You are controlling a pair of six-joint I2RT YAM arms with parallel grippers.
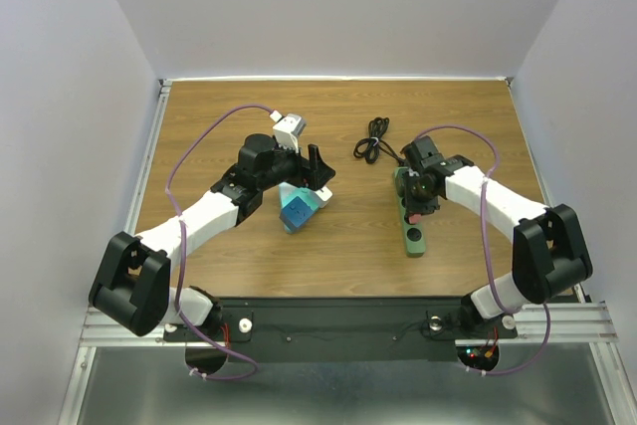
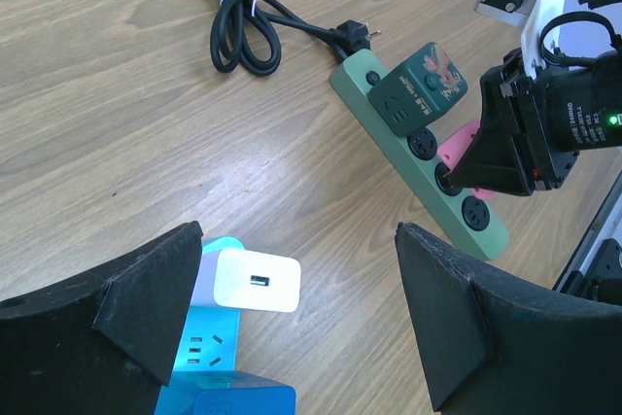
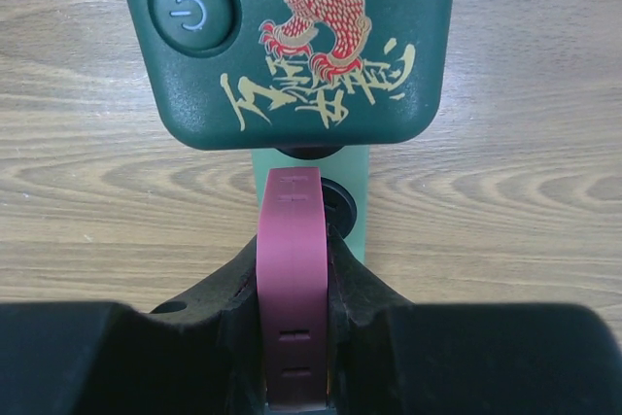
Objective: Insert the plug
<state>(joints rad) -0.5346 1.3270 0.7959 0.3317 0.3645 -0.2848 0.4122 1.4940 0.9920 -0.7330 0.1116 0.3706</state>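
Note:
My right gripper (image 3: 293,274) is shut on a pink plug (image 3: 292,240), held edge-on over a round socket (image 3: 342,203) of the green power strip (image 3: 356,170). A dark green adapter with a dragon print (image 3: 292,36) sits in the strip just beyond it. In the left wrist view the pink plug (image 2: 459,148) touches the strip (image 2: 389,133) near its middle sockets. My left gripper (image 2: 296,240) is open and empty above a white USB charger (image 2: 255,281) plugged into a blue power strip (image 2: 204,357).
A coiled black cable (image 1: 372,141) lies at the back, its black plug (image 2: 355,36) at the green strip's far end. The blue strip (image 1: 297,211) lies left of centre. The green strip (image 1: 413,231) lies right of centre, under my right gripper (image 1: 418,191).

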